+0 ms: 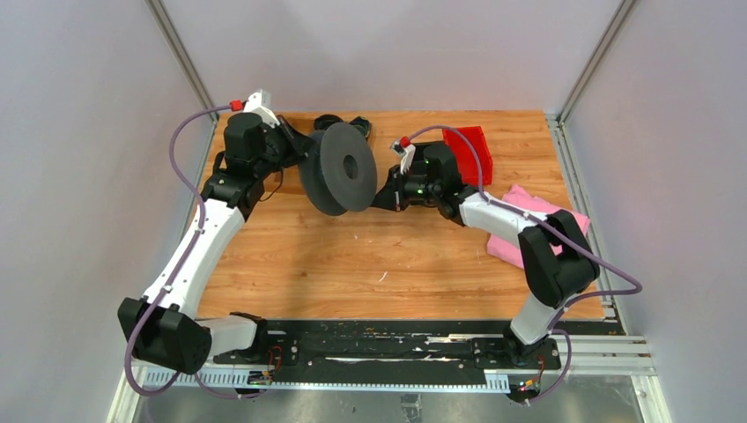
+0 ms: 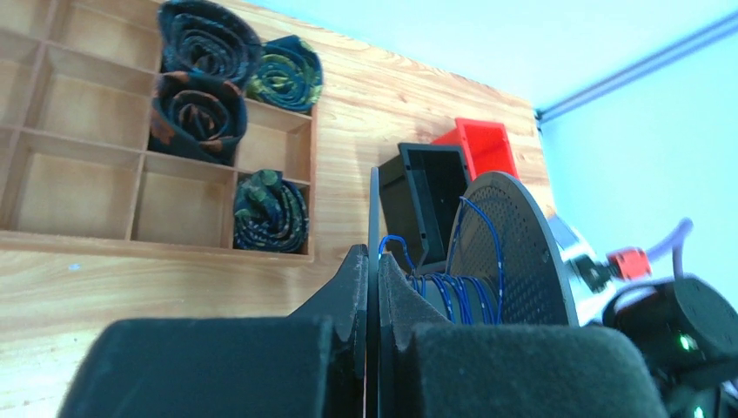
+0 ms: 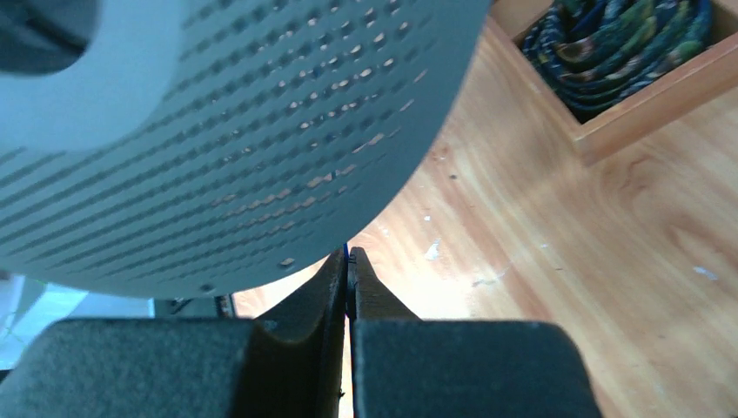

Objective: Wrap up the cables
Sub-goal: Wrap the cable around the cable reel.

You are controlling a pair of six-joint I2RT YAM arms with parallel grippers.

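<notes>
Partly wound: the cables [image 2: 454, 294] sit as blue turns on the hub of the grey spool [image 1: 339, 167], held upright over the bench [image 1: 352, 256].
The hub's axis runs from arm to arm. The left gripper [image 2: 372, 261] is clenched on the near flange's edge. The right gripper [image 3: 348, 261], just under the far flange's rim, is pinched closed on a blue sliver, likely the free end, so the right arm is nearer for winding.

Plain pale walls [image 1: 388, 44] with metal corner posts [image 1: 181, 53] enclose a wooden table [image 1: 352, 264] on three sides under even, soft light.
</notes>
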